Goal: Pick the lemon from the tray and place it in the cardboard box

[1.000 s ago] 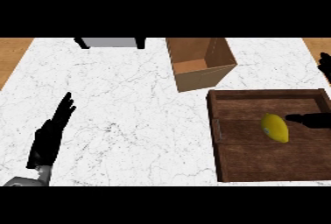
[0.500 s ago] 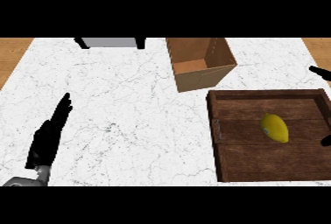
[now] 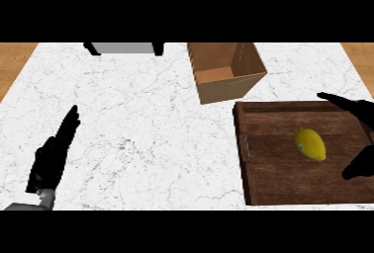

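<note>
Now, from biggest to smallest:

Counter: a big white top with thin grey marble lines. Brown wood shows past its left and right ends.

Tray: a dark brown wooden tray with raised sides. It sits at the right side of the counter, close to the near edge. Its far edge is just below the box.

Cardboard box: a light brown box with its top open. It stands at the far side of the counter, a bit tilted, just beyond the far left corner of the tray. I can see its inside walls and floor.

Grey thing: a grey block with black ends at the far edge of the counter, to the left of the box. I cannot tell what it is.

Left hand: black, long and flat, with straight fingers pointing away. It rests at the left side of the counter, well apart from the tray, and holds nothing.

Right hand: black, at the right edge of the view, over the right side of the tray. One part points in from above the lemon and another dark part shows below it. It is spread wide and holds nothing. It does not touch the lemon.

Lemon: bright yellow, smooth and egg-shaped, with pointed ends. It lies in the tray, a little right of the middle, longer end to end than side to side.
</note>
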